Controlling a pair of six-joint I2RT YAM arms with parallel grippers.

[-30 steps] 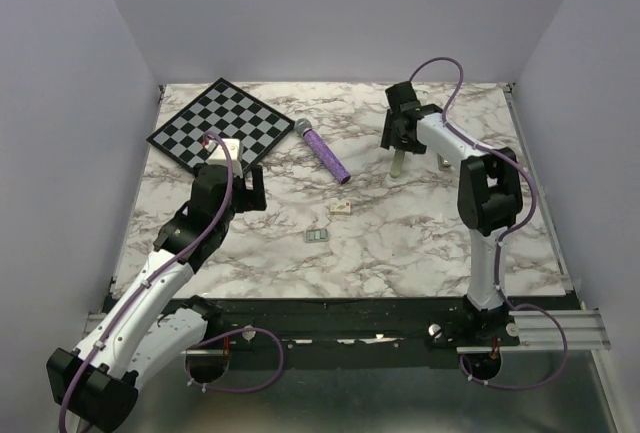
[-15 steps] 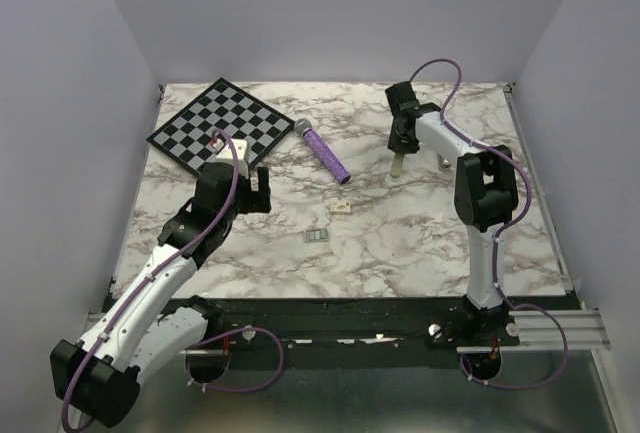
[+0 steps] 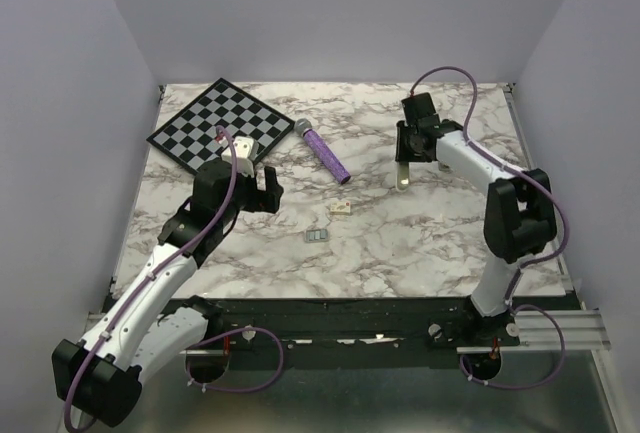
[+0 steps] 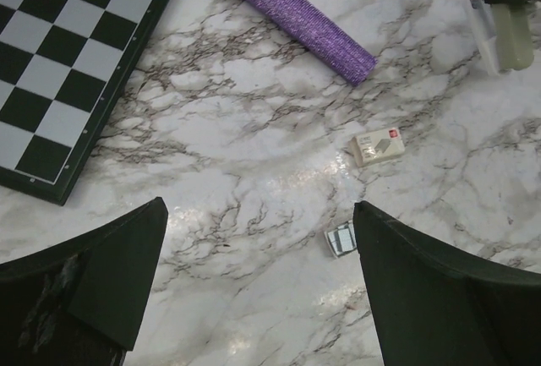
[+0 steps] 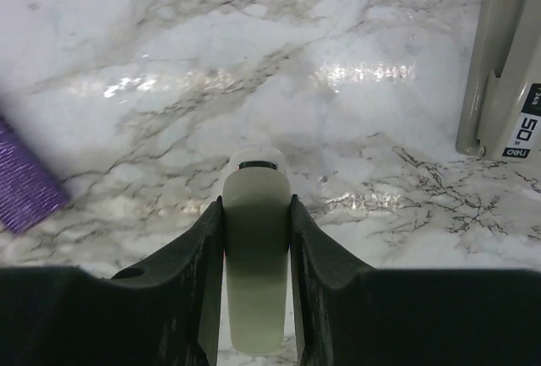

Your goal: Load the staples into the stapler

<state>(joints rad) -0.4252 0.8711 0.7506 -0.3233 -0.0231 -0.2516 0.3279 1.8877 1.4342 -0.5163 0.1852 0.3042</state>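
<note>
Two arms reach over the marble counter [image 3: 400, 243], and only one of them holds anything. The right fingers [image 3: 403, 149] are narrowed onto a pale grey-green stapler [image 3: 402, 175]; in the right wrist view both fingers [image 5: 207, 248] press flat against the sides of the stapler [image 5: 256, 273], which sticks out past their tips over the counter. From above, the stapler hangs roughly upright below the right fingers at the far right of the counter; whether its lower end touches the surface cannot be told. A second, beige stapler [image 5: 499, 62] lies just beside it, at the right edge of the right wrist view. The left fingers [image 3: 272, 191] stand wide apart and hold nothing, hovering over bare counter to the right of the near corner of a chessboard [image 3: 220, 123] at the far left. The staples [image 3: 318, 237], a small flat silver-grey block, lie loose on the counter near its middle, well apart from the held stapler; in the left wrist view the staples [image 4: 341, 237] show just beside the inner edge of one of the spread left fingers [image 4: 423, 281], not touching it. A small cream box [image 3: 343, 207] lies near the staples on their far side, and a purple microphone [image 3: 325, 153] lies beyond it, between the chessboard and the stapler.
</note>
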